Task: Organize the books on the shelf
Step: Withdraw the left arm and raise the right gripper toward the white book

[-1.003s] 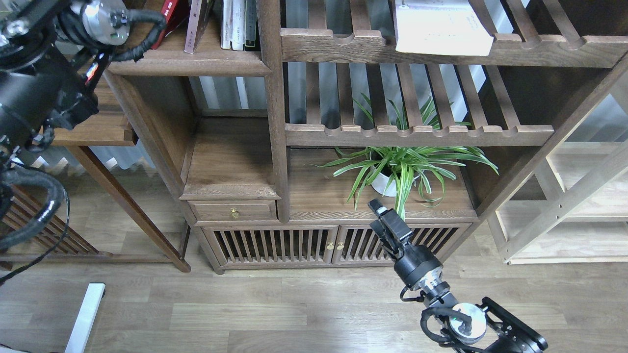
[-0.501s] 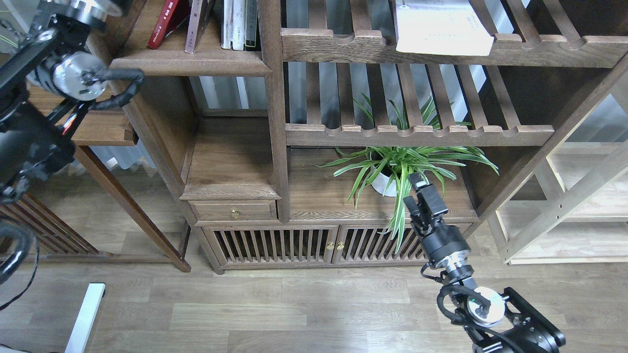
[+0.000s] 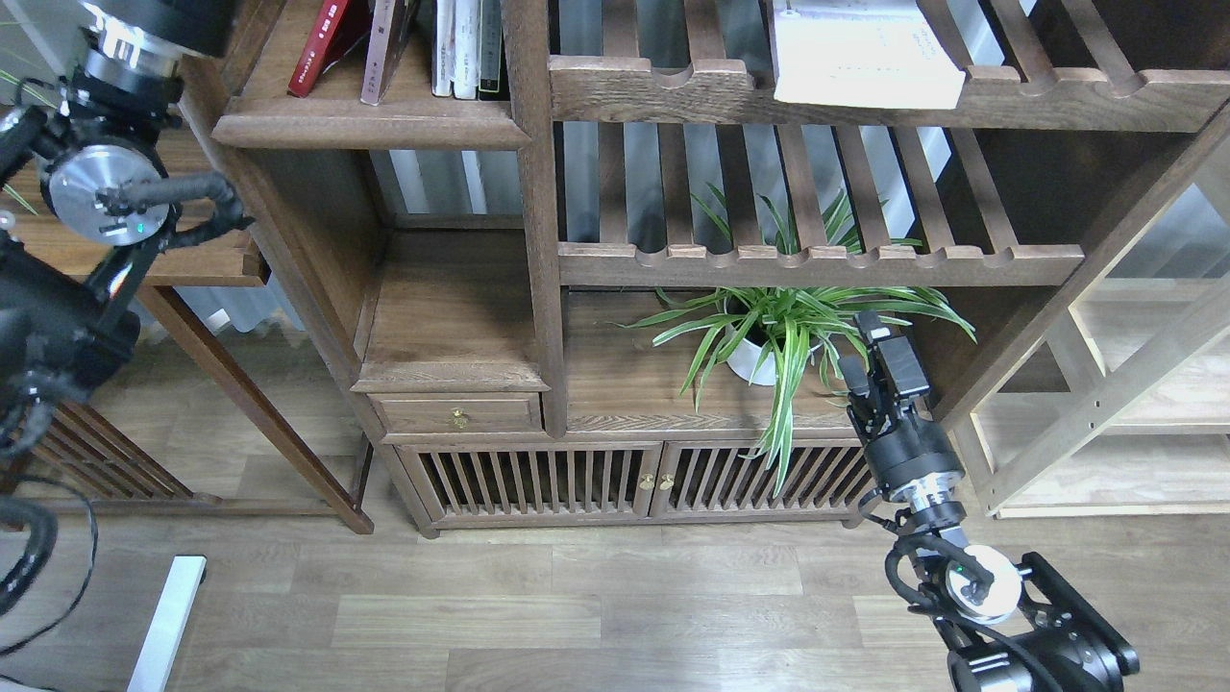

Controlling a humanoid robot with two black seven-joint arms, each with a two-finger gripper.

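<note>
A red book (image 3: pixel 320 46) leans right on the solid upper-left shelf (image 3: pixel 370 127). A dull maroon-brown book (image 3: pixel 384 48) stands beside it, then thin white and dark spines (image 3: pixel 467 46). A thick white book (image 3: pixel 865 56) lies on the top slatted rack at the upper right. My left arm (image 3: pixel 96 192) rises at the far left, beside the bookcase's side, and its gripper is out of view above the frame. My right gripper (image 3: pixel 879 351) is low at the right, by the potted plant and empty. Its fingers stand open.
A potted spider plant (image 3: pixel 783 332) stands on the lower board, and its leaves hang over the front edge near my right gripper. Below are a small brass-knobbed drawer (image 3: pixel 459 415) and slatted cabinet doors (image 3: pixel 634 481). A pale wooden rack (image 3: pixel 1115 404) stands to the right.
My right gripper has moved right and up, from in front of the cabinet doors to beside the plant. My left arm has swung left and away from the upper-left shelf.
</note>
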